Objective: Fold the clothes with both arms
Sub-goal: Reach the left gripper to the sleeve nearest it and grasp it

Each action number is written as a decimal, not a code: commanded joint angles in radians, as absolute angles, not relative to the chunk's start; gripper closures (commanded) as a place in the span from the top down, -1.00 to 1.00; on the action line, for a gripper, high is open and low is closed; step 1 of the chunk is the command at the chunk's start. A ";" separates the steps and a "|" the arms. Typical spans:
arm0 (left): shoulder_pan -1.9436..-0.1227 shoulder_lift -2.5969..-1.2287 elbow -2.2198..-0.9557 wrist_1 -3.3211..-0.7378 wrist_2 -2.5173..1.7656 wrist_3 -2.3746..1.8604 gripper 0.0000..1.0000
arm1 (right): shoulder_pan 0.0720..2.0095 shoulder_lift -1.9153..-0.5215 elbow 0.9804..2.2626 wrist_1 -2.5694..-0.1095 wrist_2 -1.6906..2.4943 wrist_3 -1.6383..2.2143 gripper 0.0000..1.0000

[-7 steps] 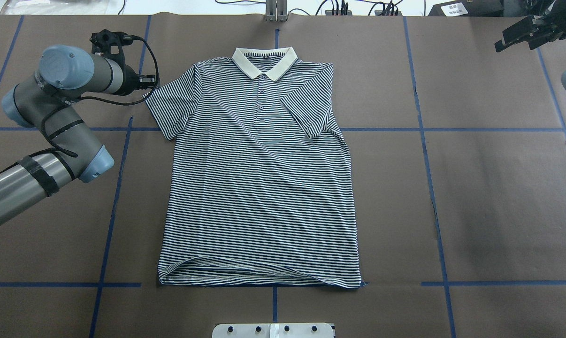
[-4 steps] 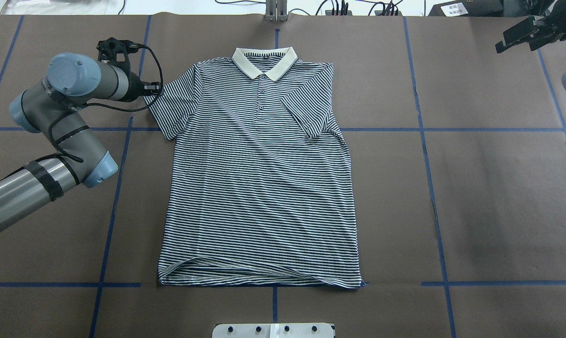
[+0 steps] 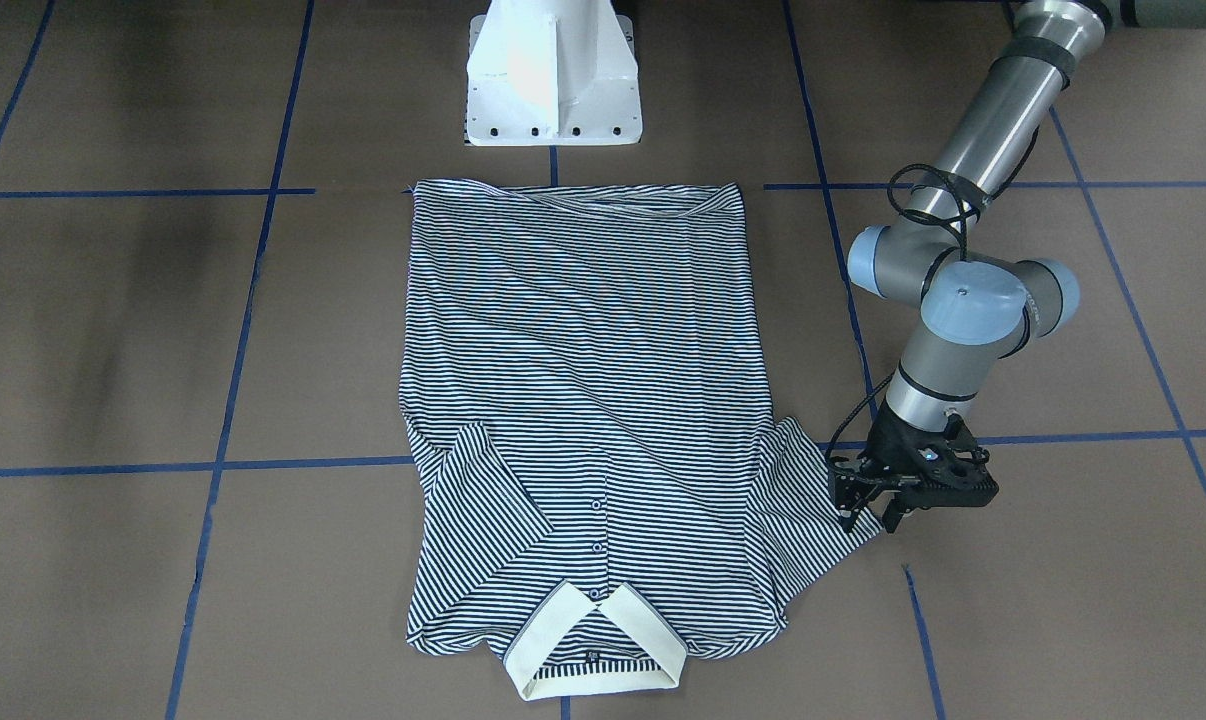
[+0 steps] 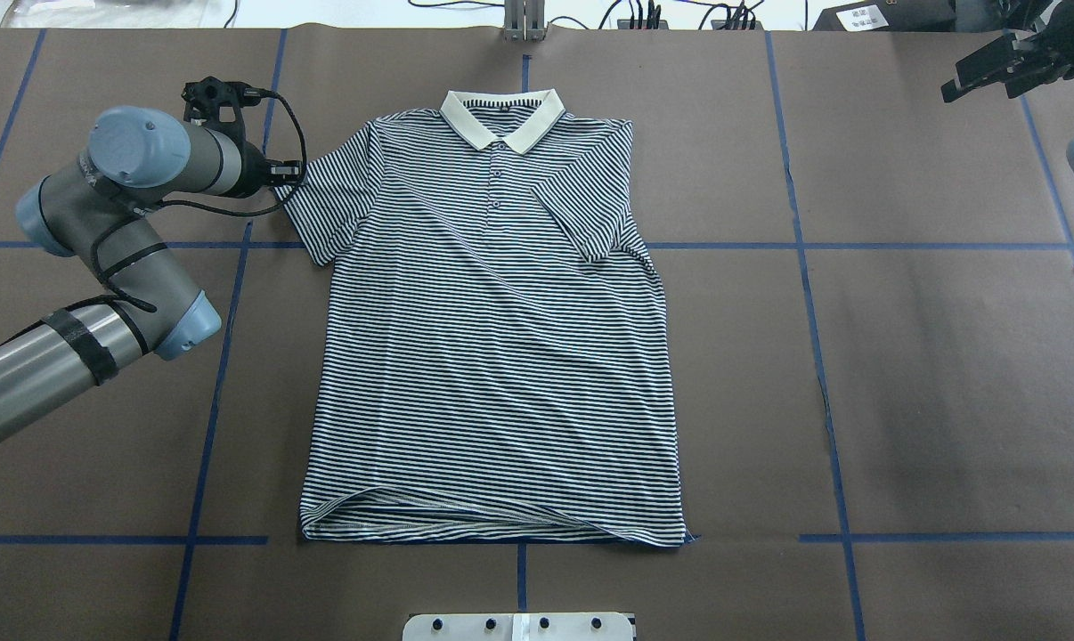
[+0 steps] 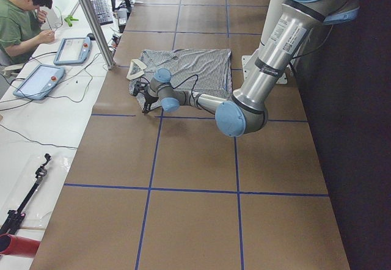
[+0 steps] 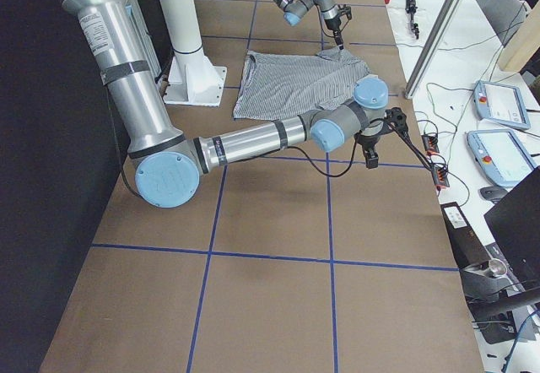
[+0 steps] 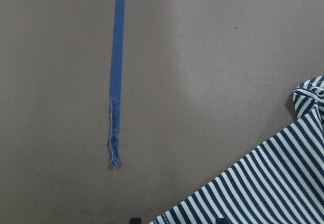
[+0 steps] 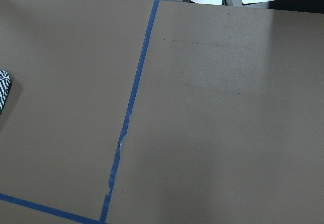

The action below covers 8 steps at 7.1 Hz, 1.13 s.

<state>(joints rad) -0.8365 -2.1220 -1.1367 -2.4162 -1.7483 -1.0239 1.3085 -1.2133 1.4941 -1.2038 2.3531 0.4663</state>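
The striped polo shirt [image 4: 492, 356] lies flat on the brown table, cream collar [image 4: 501, 120] at the far side. The sleeve on my right side is folded over the chest [image 4: 590, 214]; the other sleeve [image 4: 323, 205] is spread out. My left gripper [image 4: 286, 169] is low at that sleeve's outer edge, also seen in the front view [image 3: 869, 512]. It is open, and in the left wrist view the striped cloth [image 7: 268, 183] lies between the two fingertips. My right gripper [image 4: 982, 76] hangs open and empty over the table's far right corner, far from the shirt.
The white pedestal base [image 3: 553, 80] stands at the shirt's hem end. Blue tape lines [image 4: 804, 267] grid the brown table. Power strips and cables [image 4: 679, 18] line the far edge. An operator [image 5: 24, 19] sits at a side table with control tablets [image 5: 40, 80].
My left arm has lowered its gripper slightly at the spread sleeve's edge. The right gripper has shifted slightly. The shirt has not moved.
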 commanded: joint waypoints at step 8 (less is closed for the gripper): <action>-0.822 -2.121 -1.137 -2.413 -1.723 -1.023 -1.00 | 1.308 -1.221 1.491 -1.204 2.352 0.465 1.00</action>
<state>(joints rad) -0.8244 -2.1215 -1.1333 -2.4145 -1.7223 -1.0246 1.3085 -1.2198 1.4913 -1.2042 2.3523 0.4648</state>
